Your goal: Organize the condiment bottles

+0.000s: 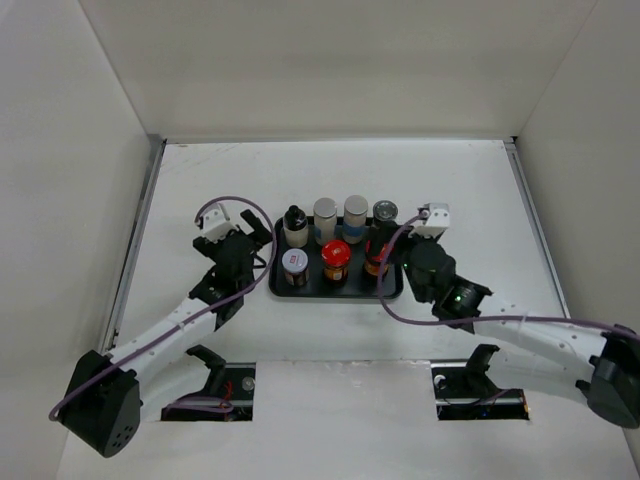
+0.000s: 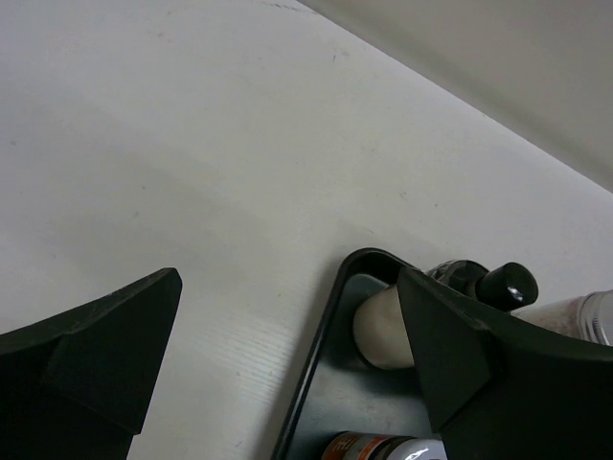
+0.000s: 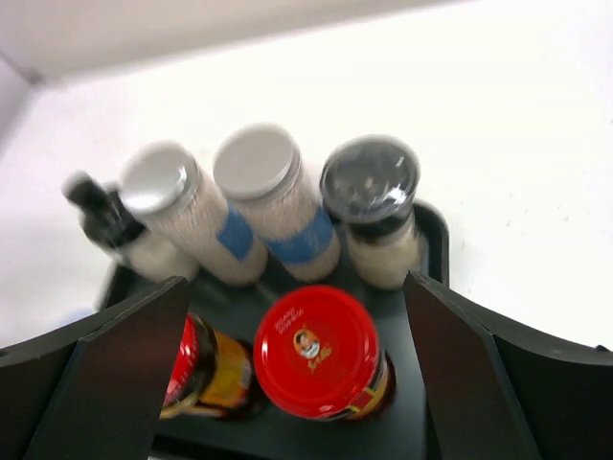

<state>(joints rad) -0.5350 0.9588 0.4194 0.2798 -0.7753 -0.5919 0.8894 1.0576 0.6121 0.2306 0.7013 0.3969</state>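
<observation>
A black rectangular plastic tray sits in the middle of the white worktop and holds all seven condiment bottles in two rows. The back row runs from a black-capped bottle through two white cylinders with blue labels to a jar with a dark, shiny lid. In front stand a white-lidded jar and two red-lidded brown jars.

The right gripper hangs over the tray's front right part, its fingers spread wide on either side of the rightmost red-lidded jar, with a gap showing on both sides.

The left gripper is at the tray's left edge, its fingers also spread wide and holding nothing. One is over bare worktop, the other over the tray's corner.
</observation>
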